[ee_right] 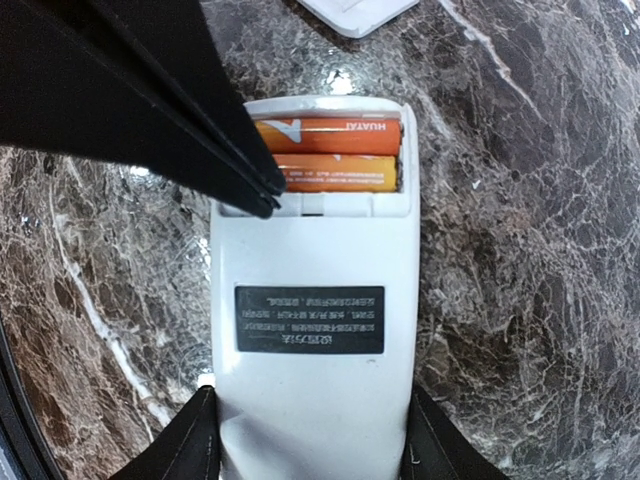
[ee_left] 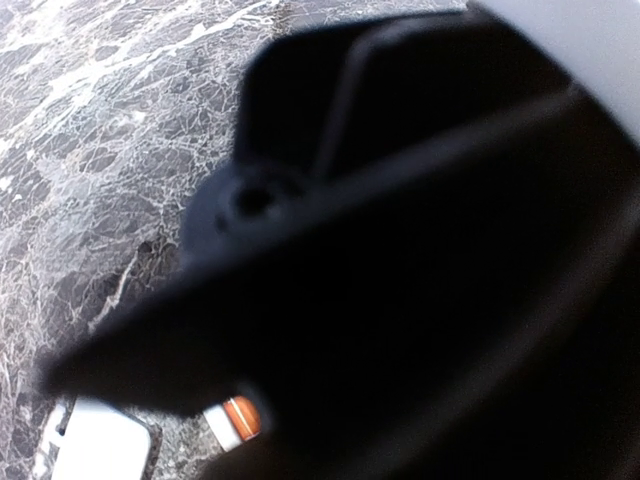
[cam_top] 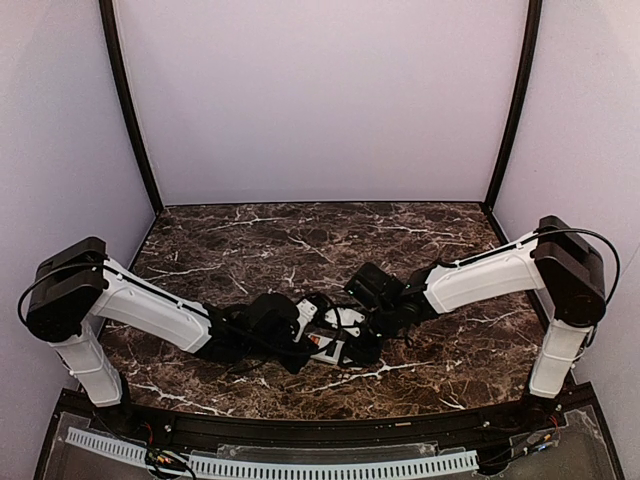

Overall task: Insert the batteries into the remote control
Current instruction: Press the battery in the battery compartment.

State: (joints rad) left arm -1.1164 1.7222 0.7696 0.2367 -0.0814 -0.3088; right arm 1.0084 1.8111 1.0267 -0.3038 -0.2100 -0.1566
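The white remote control (ee_right: 312, 280) lies back up on the marble, its black label showing. My right gripper (ee_right: 310, 400) is shut on its near end, one finger on each long side. The far compartment is uncovered, and the two orange batteries (ee_right: 335, 130) (ee_right: 340, 172) lie in it side by side. My left gripper (ee_right: 268, 195) is shut; its black tips come in from the upper left and rest at the batteries' left end. In the top view both grippers meet over the remote control (cam_top: 330, 345). The left wrist view is mostly blocked by something dark; one orange battery end (ee_left: 243, 417) peeks out.
A loose white cover plate (ee_right: 355, 12) lies on the marble table (cam_top: 300, 240) just beyond the remote's open end. Both arms stretch in from the sides and cross the table's near half. Lilac walls close off the back and the sides.
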